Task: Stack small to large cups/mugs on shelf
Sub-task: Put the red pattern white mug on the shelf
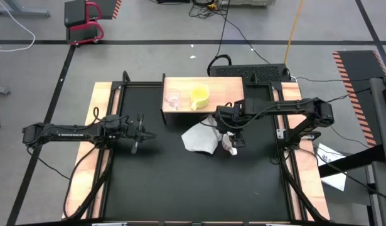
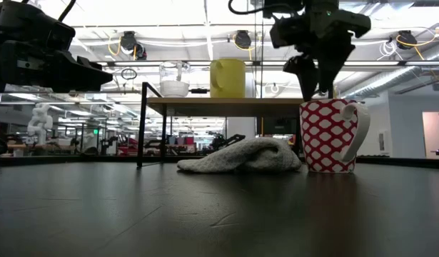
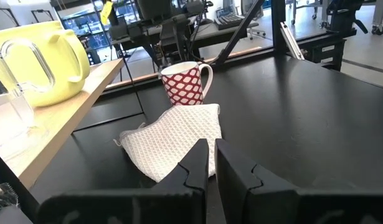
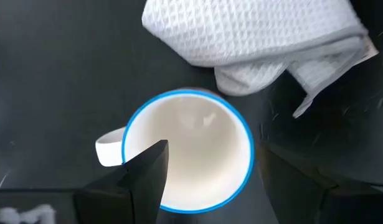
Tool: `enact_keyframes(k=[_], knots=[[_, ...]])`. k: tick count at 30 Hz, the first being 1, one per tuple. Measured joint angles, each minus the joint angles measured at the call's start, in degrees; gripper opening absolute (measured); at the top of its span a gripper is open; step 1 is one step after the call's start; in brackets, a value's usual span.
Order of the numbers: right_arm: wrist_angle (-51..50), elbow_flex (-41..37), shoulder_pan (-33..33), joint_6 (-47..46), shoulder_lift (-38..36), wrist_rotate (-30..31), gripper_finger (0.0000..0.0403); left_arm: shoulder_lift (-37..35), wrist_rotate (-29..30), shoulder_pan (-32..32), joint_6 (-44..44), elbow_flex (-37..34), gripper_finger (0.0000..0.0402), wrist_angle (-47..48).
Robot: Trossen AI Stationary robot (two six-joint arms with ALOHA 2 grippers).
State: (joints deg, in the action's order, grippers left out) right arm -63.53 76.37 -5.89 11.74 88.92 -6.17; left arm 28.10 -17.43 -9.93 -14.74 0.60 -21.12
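Observation:
A white mug with a red pattern and a blue rim (image 2: 328, 135) (image 4: 188, 152) stands upright on its base on the black tabletop, beside a grey-white cloth (image 2: 244, 155). My right gripper (image 4: 213, 149) (image 2: 315, 78) hangs open just above its mouth, pointing down, apart from the rim. One finger stands over the opening near the handle (image 4: 107, 149), the other beyond the opposite rim. A yellow cup (image 1: 200, 96) and a clear glass cup (image 1: 172, 99) stand on the light-wood shelf (image 1: 227, 88). My left gripper (image 1: 139, 133) (image 3: 211, 168) waits shut at the table's left.
The cloth (image 1: 202, 139) lies crumpled between the shelf and the mug (image 1: 231, 145), just clear of the mug's side. The shelf stands on dark legs (image 2: 143, 125) at the table's far middle. Bare black tabletop (image 1: 180, 182) spreads toward the near edge.

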Motion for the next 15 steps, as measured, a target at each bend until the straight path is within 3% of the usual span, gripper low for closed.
enact_keyframes(k=[15], knots=[[2.5, -3.7, 0.0, -0.1, -0.2, 0.2, 0.0233, 0.0, 0.0, 0.0, 0.1, 0.0, 0.0031, -0.1]])
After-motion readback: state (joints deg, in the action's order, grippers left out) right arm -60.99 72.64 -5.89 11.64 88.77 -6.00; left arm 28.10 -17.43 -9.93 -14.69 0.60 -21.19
